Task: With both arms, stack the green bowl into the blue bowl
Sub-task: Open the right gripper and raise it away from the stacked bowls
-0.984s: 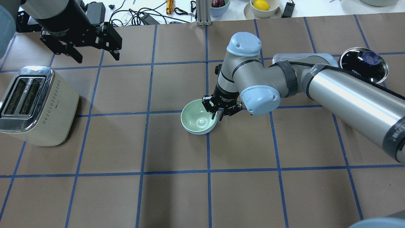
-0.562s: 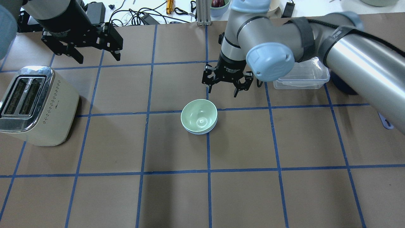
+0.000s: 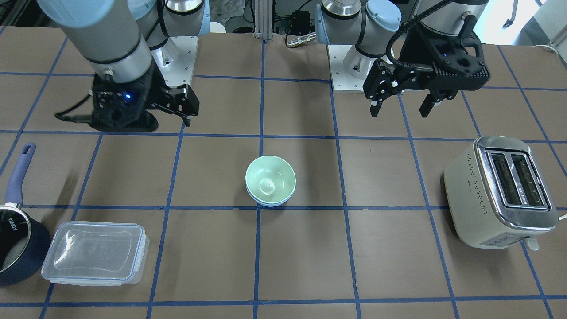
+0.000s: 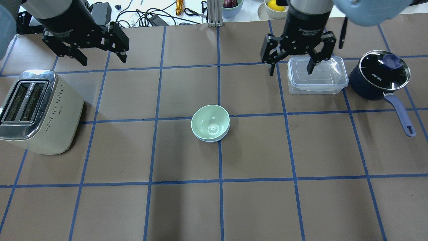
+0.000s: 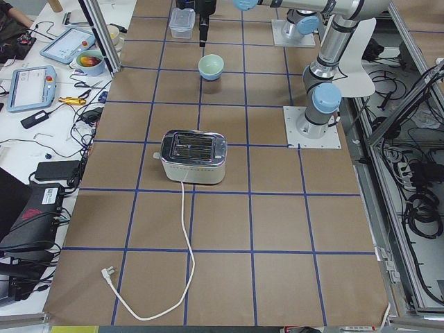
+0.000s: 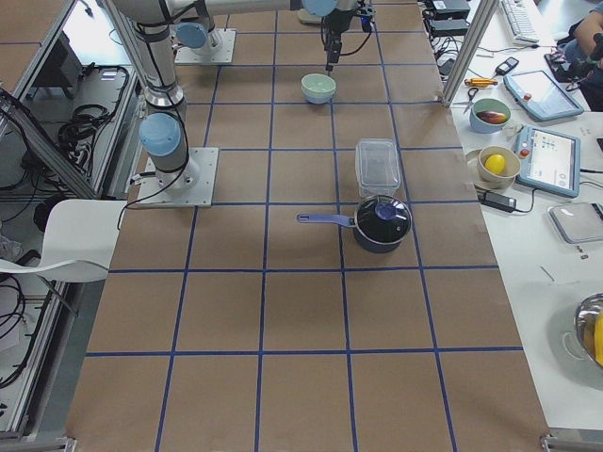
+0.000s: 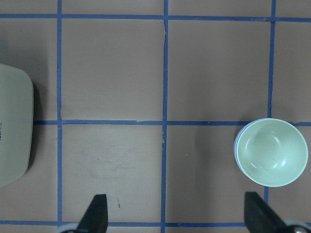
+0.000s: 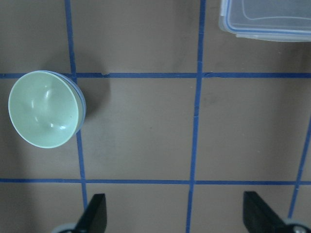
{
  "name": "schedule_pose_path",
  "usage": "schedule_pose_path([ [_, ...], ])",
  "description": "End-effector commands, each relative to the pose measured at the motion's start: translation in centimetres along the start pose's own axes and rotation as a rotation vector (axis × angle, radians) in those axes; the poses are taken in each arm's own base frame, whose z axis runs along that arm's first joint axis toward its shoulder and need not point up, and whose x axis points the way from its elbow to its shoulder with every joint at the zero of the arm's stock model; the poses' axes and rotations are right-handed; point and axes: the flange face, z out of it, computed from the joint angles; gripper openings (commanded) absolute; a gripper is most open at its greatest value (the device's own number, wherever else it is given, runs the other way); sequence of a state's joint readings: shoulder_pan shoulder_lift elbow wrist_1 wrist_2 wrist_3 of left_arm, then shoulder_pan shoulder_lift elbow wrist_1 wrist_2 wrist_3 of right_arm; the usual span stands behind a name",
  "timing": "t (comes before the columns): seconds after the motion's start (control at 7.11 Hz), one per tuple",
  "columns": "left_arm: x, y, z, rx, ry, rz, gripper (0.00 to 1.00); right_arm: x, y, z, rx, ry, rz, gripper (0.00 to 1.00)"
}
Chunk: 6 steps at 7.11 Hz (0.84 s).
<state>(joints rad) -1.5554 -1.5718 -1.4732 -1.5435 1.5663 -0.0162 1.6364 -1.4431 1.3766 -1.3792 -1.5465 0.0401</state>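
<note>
1. Green bowl [image 4: 210, 122] is sitting upright inside the blue bowl [image 3: 269, 203], which is showing only as a thin crescent beneath it. The pair is resting mid-tabletop [image 4: 254, 207], well apart from every edge.
2. Left hand [image 4: 102, 61] is hanging above the tabletop's left half, its fingers standing wide apart and gripping nothing. In its wrist view the stacked bowls are lying off to one side and the cream toaster [image 4: 36, 112] to the other.
3. Right hand [image 4: 290, 71] is hovering over the right half, fingers likewise spread and carrying nothing, clear of the bowls.
4. The toaster is standing on the left half, slots facing up.
5. Clear lidded container [image 4: 324, 82] and dark saucepan [image 4: 381, 75] are sitting side by side on the right half, toward the edge away from the robot. The saucepan's handle is pointing back toward the robot's edge.
</note>
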Motion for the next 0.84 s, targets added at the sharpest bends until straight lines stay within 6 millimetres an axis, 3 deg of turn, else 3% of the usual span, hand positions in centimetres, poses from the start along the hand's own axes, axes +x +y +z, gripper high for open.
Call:
schedule_pose_path([
  [0.0,-0.3,-0.4,-0.7,0.014,-0.012,-0.008,1.0,5.1,1.4,-2.2,0.038,-0.004,-0.02,0.91],
  [0.28,-0.6,-0.1,-0.7,0.013,-0.003,-0.017,1.0,5.1,1.5,-2.0,0.154,0.008,-0.022,0.92],
  [0.7,-0.5,-0.1,-0.4,0.008,-0.001,-0.016,1.0,4.7,2.8,-2.8,0.175,0.024,0.008,1.0],
])
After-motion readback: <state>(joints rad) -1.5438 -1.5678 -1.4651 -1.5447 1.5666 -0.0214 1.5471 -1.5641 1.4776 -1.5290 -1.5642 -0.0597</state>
